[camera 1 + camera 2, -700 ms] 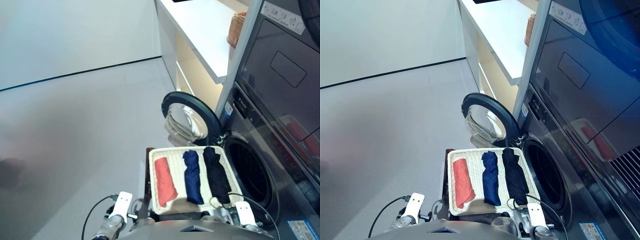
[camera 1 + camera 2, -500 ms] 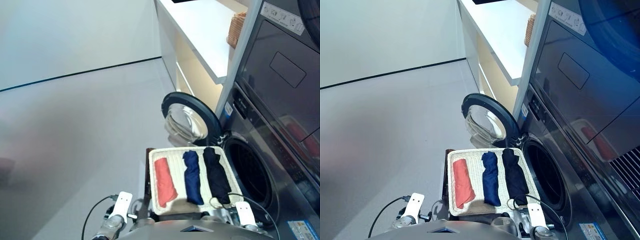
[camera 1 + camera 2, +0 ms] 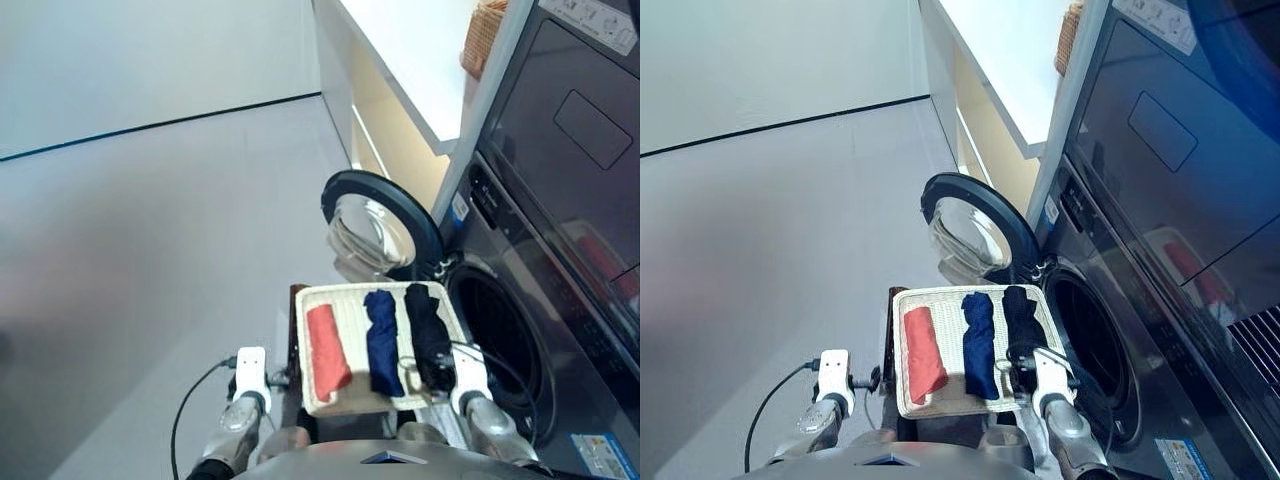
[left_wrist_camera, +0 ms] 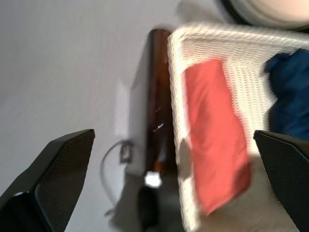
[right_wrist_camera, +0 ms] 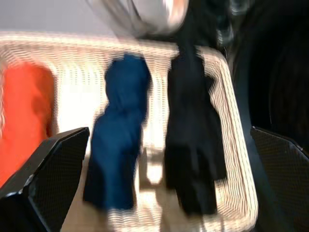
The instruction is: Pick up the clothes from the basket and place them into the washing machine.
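Note:
The cream wicker basket [image 3: 301, 345] sits in front of me and holds the clothes side by side: a coral red strip [image 3: 327, 347], a navy one [image 3: 381, 340] and a black one [image 3: 428, 335]. To its right is the washing machine's dark drum opening [image 3: 500, 350], with the round porthole door [image 3: 380, 225] swung open behind the basket. My right gripper [image 5: 170, 129] is open and hovers over the basket's near end, between the navy and black garments, holding nothing. My left gripper [image 4: 174, 134] is open and empty, above the basket's left rim by the coral garment [image 4: 215, 130].
A dark brown stand [image 4: 157, 96] carries the basket. A flat-panelled dark appliance [image 3: 590, 130] is stacked above the washer. A white counter [image 3: 420, 60] with a brown wicker box [image 3: 485, 35] runs behind. Grey floor [image 3: 150, 250] spreads to the left. A black cable [image 3: 195, 400] loops off my left arm.
Both arms have come up and forward. The right gripper now reaches over the basket's near right end, and the left sits by its left rim. The camera has tilted slightly.

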Tool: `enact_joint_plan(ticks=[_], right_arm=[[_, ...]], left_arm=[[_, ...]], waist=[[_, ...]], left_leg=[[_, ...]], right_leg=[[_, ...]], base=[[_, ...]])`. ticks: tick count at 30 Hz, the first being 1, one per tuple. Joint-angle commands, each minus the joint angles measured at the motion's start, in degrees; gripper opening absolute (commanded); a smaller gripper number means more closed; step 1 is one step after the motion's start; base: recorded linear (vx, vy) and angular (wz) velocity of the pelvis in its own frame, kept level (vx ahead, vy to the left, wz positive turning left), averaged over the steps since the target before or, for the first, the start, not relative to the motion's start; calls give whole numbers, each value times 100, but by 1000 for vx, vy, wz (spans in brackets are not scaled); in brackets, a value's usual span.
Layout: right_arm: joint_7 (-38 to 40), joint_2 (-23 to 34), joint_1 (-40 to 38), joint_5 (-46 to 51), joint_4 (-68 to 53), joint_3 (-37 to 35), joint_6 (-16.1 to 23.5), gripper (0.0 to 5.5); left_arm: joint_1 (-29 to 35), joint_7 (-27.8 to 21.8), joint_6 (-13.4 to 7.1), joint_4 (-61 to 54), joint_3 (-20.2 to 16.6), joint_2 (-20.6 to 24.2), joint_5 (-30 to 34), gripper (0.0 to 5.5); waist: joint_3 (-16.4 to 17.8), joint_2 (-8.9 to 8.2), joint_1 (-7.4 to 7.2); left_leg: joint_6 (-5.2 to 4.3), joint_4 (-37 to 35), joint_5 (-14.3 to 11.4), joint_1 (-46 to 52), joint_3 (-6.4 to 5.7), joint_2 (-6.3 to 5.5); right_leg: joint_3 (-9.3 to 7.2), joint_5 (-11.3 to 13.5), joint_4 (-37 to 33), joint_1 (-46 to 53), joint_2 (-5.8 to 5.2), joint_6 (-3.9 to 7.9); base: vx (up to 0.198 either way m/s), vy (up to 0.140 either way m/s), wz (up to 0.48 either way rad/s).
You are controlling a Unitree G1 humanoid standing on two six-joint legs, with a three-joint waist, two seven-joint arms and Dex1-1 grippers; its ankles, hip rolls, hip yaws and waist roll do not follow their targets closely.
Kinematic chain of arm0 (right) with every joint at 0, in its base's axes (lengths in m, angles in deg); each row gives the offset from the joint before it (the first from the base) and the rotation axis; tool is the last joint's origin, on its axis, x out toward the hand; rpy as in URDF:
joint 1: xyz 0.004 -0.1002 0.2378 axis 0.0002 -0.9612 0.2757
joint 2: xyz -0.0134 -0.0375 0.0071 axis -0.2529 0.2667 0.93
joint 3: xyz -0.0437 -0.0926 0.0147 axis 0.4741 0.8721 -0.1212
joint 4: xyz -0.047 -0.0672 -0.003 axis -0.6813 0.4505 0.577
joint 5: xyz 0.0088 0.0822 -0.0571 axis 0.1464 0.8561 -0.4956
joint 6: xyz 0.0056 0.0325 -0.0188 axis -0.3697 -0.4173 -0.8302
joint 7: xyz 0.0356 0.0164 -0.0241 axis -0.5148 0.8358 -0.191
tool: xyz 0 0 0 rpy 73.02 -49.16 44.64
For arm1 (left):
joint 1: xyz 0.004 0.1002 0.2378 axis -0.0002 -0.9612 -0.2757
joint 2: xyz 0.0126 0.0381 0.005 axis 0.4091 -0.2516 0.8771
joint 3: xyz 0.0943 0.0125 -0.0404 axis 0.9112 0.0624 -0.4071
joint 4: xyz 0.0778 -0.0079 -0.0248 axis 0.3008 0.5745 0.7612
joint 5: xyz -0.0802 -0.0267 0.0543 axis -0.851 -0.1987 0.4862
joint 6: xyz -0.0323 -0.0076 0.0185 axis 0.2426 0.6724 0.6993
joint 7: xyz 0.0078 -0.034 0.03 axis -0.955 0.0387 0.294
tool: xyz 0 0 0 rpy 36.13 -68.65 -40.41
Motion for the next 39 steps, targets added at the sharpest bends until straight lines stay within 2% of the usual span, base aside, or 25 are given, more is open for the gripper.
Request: enact_joint_plan(ticks=[1, 4, 7, 8, 11, 13, 17, 24, 32, 39], right_arm=[[278, 96, 924, 229, -714, 144, 339, 550], [514, 127, 1342, 181, -1389, 326, 428, 550], [720, 160, 1858, -31, -1922, 540, 473, 550], [795, 159, 2047, -76, -2120, 628, 490, 550], [1010, 106, 2551, -241, -2493, 815, 513, 550], [1117, 23, 2812, -272, -2617, 945, 560, 550], [1340, -246, 3359, -397, -2688, 1238, 664, 550], [1583, -640, 4013, -461, -2512, 1551, 713, 550], [1714, -909, 4527, -573, -2377, 1695, 769, 550], [1765, -977, 4734, -561, -2411, 1780, 829, 550]], left_arm=[[1081, 392, -409, -313, 161, 234, -174, 550], [1486, 672, -491, -517, 295, 213, -305, 550], [1948, 1046, -485, -626, 460, 185, -3, 550], [2087, 1148, -504, -622, 489, 139, -63, 550], [2489, 1393, -556, -683, 600, 52, -42, 550], [2753, 1538, -554, -597, 655, -13, -6, 550], [3225, 1896, -563, -481, 754, -66, 312, 550], [3839, 2277, -580, -369, 792, -134, 342, 550], [4405, 2513, -608, -141, 734, -180, 246, 550], [4759, 2760, -602, 434, 456, -174, -63, 550]], waist=[[869, -271, 9], [1036, -327, -4], [1244, -346, -32], [1328, -361, -62], [1544, -377, -100], [1685, -406, -128], [1685, -445, -179], [1685, -446, -191], [1685, -451, -221], [1685, -494, -288]], left_leg=[[-198, 1009, -558, -353, -128, 249], [-237, 1467, -659, -881, -211, 281], [-248, 1864, -790, -1300, -269, 268], [-261, 1995, -813, -1471, -274, 303], [-239, 2279, -851, -1938, -321, 328], [-229, 2453, -865, -2246, -349, 355], [-207, 2866, -912, -3051, -421, 402], [-229, 3238, -921, -4057, -568, 422], [-240, 3542, -957, -4883, -622, 451], [-259, 3748, -988, -5448, -664, 488]], right_leg=[[57, -241, 1015, -756, -517, 286], [190, -300, 1390, -1246, -483, 272], [345, -385, 1823, -1695, -499, 267], [393, -412, 1975, -1890, -503, 260], [507, -498, 2341, -2407, -435, 246], [516, -539, 2554, -2730, -423, 235], [565, -644, 2961, -3489, -353, 164], [589, -725, 3397, -4476, -317, 121], [610, -814, 3782, -5343, -286, 99], [661, -851, 3978, -5932, -270, 88]], base=[[-240, -74, -63], [-119, -68, -51], [-104, -12, -42], [-150, -6, -64], [-132, -19, -25], [-129, -41, 29], [-82, -42, 81], [-23, -8, 3], [0, 0, 0], [0, 0, 0]])
